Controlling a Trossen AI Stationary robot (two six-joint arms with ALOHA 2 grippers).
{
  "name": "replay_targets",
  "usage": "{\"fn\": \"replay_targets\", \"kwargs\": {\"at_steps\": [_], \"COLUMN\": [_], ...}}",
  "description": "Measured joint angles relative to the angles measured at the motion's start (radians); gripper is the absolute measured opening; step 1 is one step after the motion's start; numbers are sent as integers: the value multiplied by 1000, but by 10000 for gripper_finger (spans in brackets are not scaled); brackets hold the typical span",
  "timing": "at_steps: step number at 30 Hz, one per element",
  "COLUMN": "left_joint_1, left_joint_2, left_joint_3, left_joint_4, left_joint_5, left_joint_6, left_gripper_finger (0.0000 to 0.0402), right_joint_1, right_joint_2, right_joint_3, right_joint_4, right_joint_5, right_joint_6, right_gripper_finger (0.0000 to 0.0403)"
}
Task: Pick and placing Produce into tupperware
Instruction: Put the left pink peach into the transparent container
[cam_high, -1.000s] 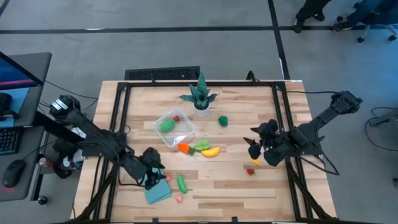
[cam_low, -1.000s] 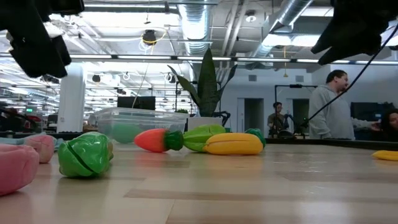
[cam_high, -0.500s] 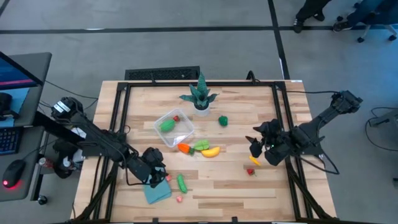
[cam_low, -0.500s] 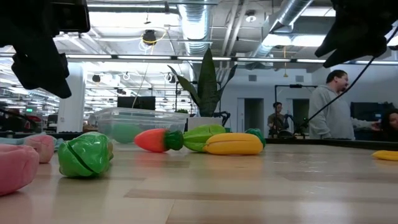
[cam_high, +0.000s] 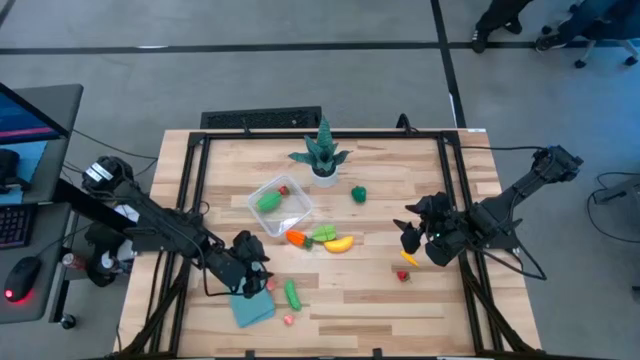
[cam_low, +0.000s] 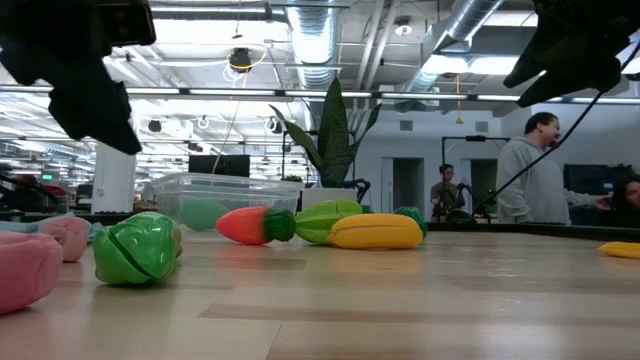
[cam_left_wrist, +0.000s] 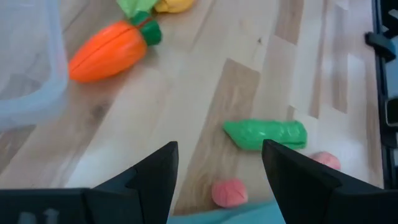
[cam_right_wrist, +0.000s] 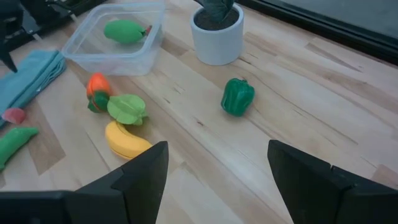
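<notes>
A wooden table seen from above, with two dark robot arms reaching in from either side. A clear plastic container sits left of centre, just in front of a spiky teal plant in a white pot. Two pieces of toy produce lie inside the container: one green piece and one small red piece.

Nine pieces lie loose on the table. Just beside the container's near corner are three together: one orange carrot, one light-green piece and one yellow banana. One green pepper stands alone to the right of the plant. Toward the front are one long green vegetable and two small pink pieces near a folded light-blue cloth. Near the right arm are one yellow piece and one red piece.

The left gripper hovers above the cloth, fingers spread, holding nothing. The right gripper hangs over the table's right side, fingers also apart and empty.
</notes>
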Motion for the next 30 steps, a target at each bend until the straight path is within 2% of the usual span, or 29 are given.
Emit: {"fn": "replay_targets", "kwargs": {"at_steps": [5, 11, 20, 30], "left_joint_1": [29, 42, -18, -41], "left_joint_2": [0, 0, 0, 1], "left_joint_3": [0, 0, -31, -92], "left_joint_4": [20, 39, 18, 110], "left_joint_5": [3, 123, 31, 0], "left_joint_6": [-46, -20, 35, 96], "left_gripper_finger": [224, 224, 224, 224], "right_joint_1": [0, 0, 0, 0], "right_joint_2": [0, 0, 0, 0], "right_joint_3": [0, 0, 0, 1], "right_joint_4": [0, -1, -16, -39], "right_joint_5": [0, -1, -1, -3], "right_joint_6": [0, -5, -9, -10], "right_gripper_finger": [270, 270, 270, 270]}}
